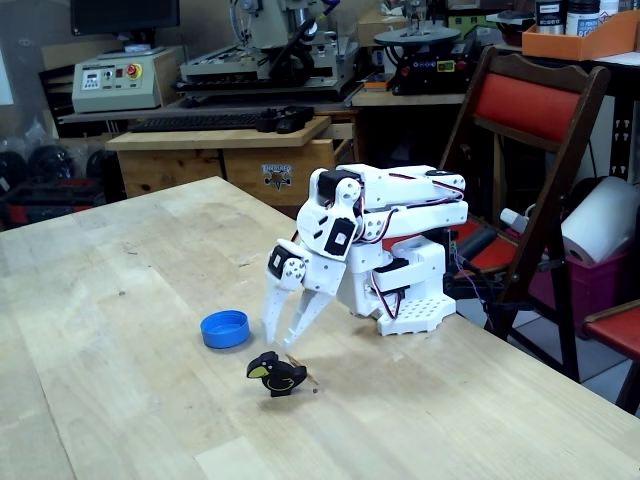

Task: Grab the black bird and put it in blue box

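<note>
The black bird (276, 375), with a yellow beak, stands upright on the wooden table (110, 330) near its front. The blue box (224, 328), a shallow round cap, lies to the bird's upper left in the fixed view. My white gripper (279, 342) points down just behind the bird, between it and the blue box, tips a little above the tabletop. Its two fingers stand apart in a narrow V with nothing between them. The bird is untouched.
The arm's white base (405, 290) is clamped at the table's right edge. A red folding chair (530, 150) stands right behind it. Workbenches with machines fill the background. Bare tabletop spreads to the left and front.
</note>
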